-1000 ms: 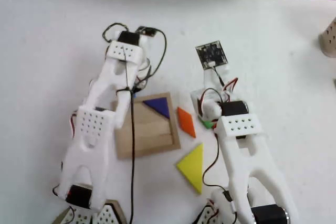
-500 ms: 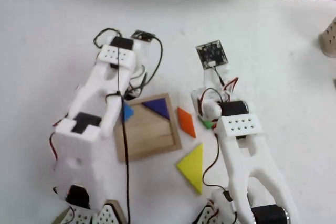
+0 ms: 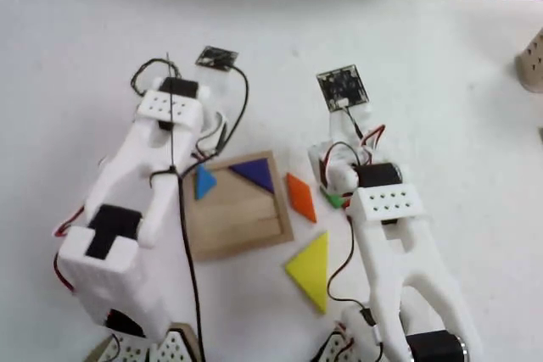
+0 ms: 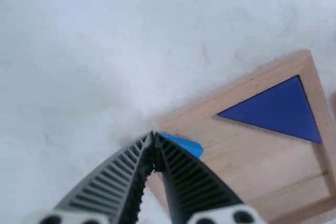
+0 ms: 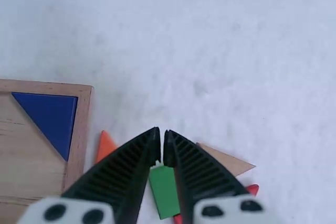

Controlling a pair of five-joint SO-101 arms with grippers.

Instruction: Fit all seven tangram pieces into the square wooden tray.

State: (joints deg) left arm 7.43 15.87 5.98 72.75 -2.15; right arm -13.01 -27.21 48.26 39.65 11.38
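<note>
Two pieces are in the square wooden tray (image 3: 237, 214). The dark blue triangle (image 3: 255, 172) lies against its far rim, and the light blue triangle (image 3: 204, 181) is at the corner on the left arm's side (whether it lies flat or rides on the rim, I cannot tell). My left gripper (image 4: 153, 139) is clenched on nothing, its tip just short of that light blue piece. My right gripper (image 5: 161, 136) is closed too, with nothing between the jaws that I can see. It hangs over the green piece (image 5: 164, 184), with a tan triangle (image 5: 227, 162) and a red piece (image 5: 252, 188) just beside it.

The next move, as I judge it, turns on the orange parallelogram (image 3: 300, 197). It lies on the table (image 3: 441, 82) between the tray's right rim and the right gripper, just beside both, with its long axis running roughly along that rim. The right arm is clearly the nearer; the left would have to cross the tray. The yellow triangle (image 3: 312, 270) lies nearer the arm bases, also on the right arm's side.

Compared with a second ago, the left arm has swung off the tray toward its own side, uncovering the light blue triangle it then hid. The right arm has not moved, nor have the orange and yellow pieces.
</note>
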